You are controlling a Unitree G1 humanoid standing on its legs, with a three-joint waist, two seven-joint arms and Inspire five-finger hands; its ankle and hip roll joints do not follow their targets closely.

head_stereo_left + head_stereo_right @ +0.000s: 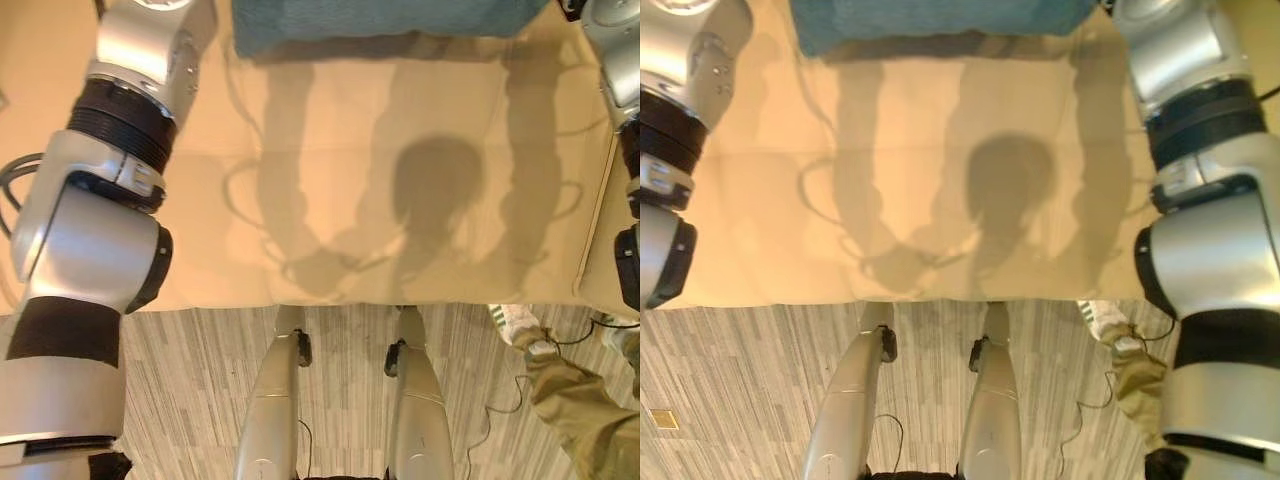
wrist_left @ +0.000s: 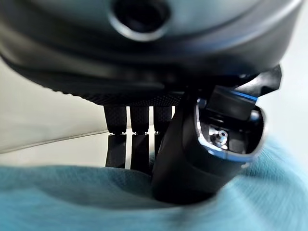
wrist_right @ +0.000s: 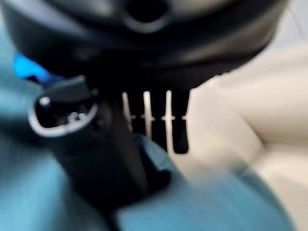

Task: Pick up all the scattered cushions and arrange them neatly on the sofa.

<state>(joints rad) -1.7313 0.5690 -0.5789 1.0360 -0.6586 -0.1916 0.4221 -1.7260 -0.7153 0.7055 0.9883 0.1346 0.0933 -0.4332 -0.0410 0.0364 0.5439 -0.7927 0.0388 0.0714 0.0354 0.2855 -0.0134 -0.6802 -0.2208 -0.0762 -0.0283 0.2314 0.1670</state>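
The left hand [image 2: 192, 159] is pinching the teal cushion [image 1: 380, 20], thumb dug into the fabric opposite its fingers [image 2: 132, 144]. The right hand [image 3: 101, 159] is clamping the other end likewise, swinging it through the air above the seat of the beige sofa [image 1: 350, 200].

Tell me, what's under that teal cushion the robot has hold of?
The beige sofa seat lies below the cushion. The left hand and right hand press thumbs into it, fingers reaching behind. What the cushion covers is hidden.
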